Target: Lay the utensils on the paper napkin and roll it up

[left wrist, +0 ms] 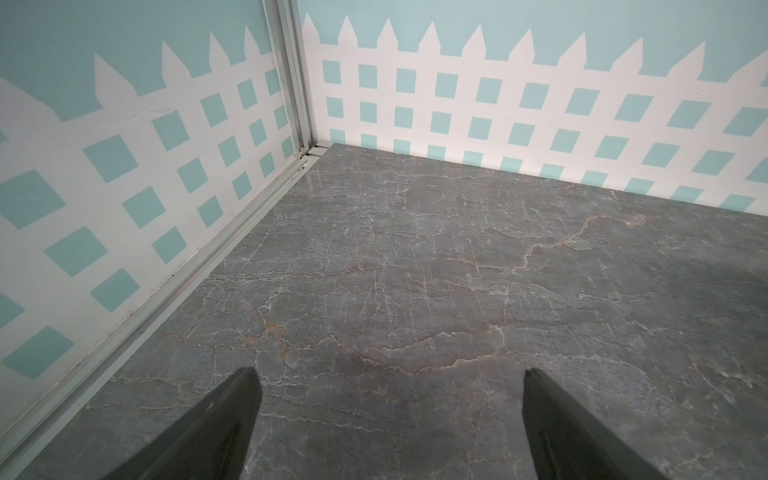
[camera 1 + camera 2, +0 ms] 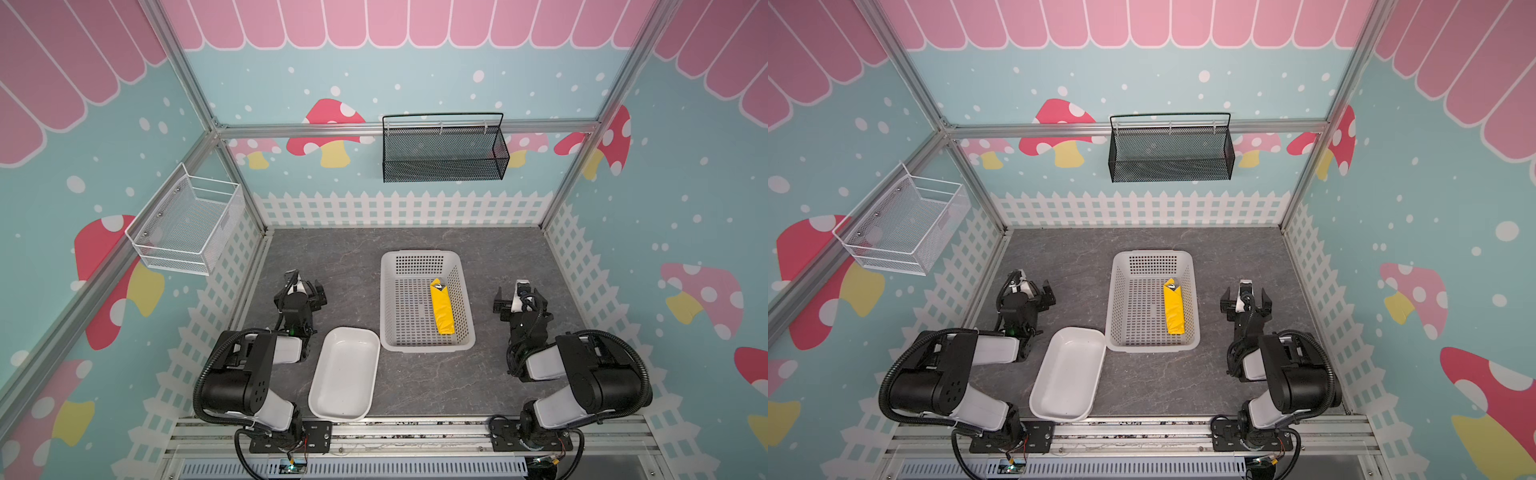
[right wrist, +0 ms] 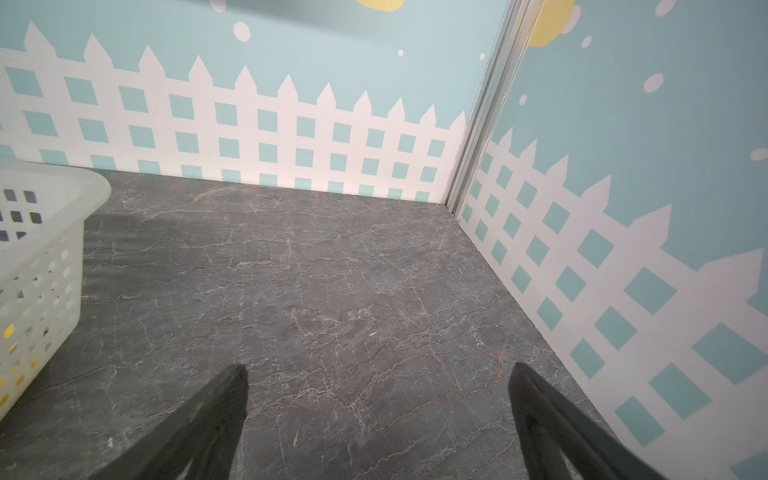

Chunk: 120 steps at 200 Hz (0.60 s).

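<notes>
Spreading wide and gripping nothing, the left tool [image 2: 308, 289] hovering low over the bare grey table [image 2: 345, 257], on the left of both top views. Showing, in the left wrist view, two dark fingers [image 1: 216, 428] set far apart with only veined table surface between them. Standing likewise spread and empty, the right tool [image 2: 518, 298], off to the right of the white perforated basket [image 2: 419, 252] and apart from it. Catching, in the right wrist view, a corner of that basket at the edge of the frame, with specks of yellow showing through its holes. Lying inside the basket, close along its right wall, the paper napkin [image 2: 441, 309], already rolled into a narrow yellow bundle running front to back in both top views. Peeking out of the roll's far end, a small glint of metal from the utensils [image 2: 440, 284], too small for telling which pieces. Sitting just beside the basket's near left corner, a white oblong tray [image 2: 345, 374], angled slightly on the table; touching or not, impossible to tell.
</notes>
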### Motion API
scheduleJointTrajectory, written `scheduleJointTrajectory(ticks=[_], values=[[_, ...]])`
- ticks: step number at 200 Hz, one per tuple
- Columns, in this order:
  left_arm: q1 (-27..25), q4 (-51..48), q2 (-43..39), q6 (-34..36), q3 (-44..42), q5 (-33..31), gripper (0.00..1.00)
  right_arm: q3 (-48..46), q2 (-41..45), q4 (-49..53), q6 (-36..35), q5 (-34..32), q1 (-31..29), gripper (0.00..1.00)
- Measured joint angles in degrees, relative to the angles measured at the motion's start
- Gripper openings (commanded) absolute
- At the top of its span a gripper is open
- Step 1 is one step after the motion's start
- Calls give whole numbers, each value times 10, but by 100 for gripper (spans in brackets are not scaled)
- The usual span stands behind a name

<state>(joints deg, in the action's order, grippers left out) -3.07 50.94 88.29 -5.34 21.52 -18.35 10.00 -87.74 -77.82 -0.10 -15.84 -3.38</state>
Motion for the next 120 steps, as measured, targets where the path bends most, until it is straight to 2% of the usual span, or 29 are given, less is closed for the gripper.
scheduleJointTrajectory(ticks=[75, 101, 110, 120], values=[[0, 0, 0, 0, 0, 0, 100, 0, 0, 0, -1, 13, 0, 99], [0, 0, 0, 0, 0, 0, 100, -2, 0, 0, 17, 9, 18, 99], [0, 0, 0, 0, 0, 0, 100, -2, 0, 0, 16, 22, 24, 99], [0, 0, 0, 0, 0, 0, 100, -2, 1, 1, 2, 70, 28, 99]])
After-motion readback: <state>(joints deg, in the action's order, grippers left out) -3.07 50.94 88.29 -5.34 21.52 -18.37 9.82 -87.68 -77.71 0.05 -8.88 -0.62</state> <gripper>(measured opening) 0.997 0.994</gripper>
